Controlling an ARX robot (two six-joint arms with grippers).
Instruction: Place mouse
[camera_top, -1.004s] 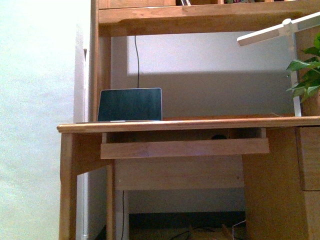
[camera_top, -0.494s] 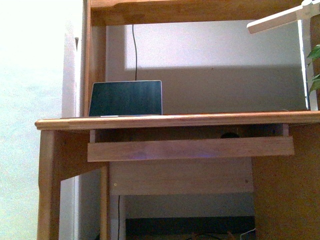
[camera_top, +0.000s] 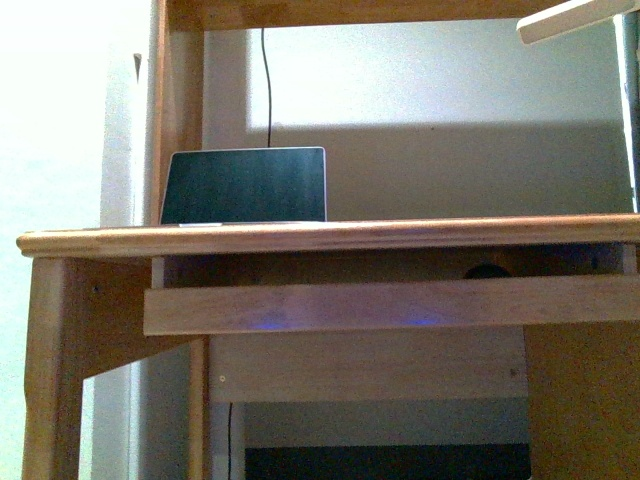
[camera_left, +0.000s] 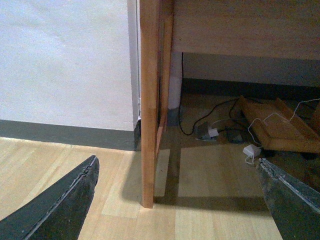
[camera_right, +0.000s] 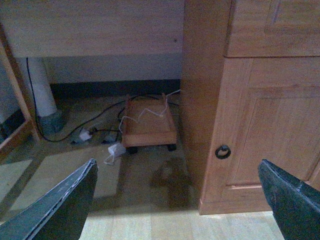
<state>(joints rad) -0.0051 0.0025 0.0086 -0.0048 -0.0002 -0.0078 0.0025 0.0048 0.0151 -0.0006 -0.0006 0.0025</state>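
Left wrist view has the left fingers spread wide at the frame's lower corners, dark and holding nothing, low over a pale wood floor. Between them rises a wooden desk leg, with a white wall and a dark baseboard on one side and, under the desk, loose cables, a white adapter and a low wooden trolley. Right wrist view shows the right fingers equally wide apart and empty, facing the same trolley with a white cord draped over it, beside a wooden cabinet door that carries a dark ring pull. Neither arm appears in the front view. There the mouse is a small dark dome under the tabletop, on the pull-out tray, towards its right end, only its top peeking above the tray's front rail. A laptop stands open on the tabletop's left part, well apart from the mouse, with a thin black cable running up the wall behind it.
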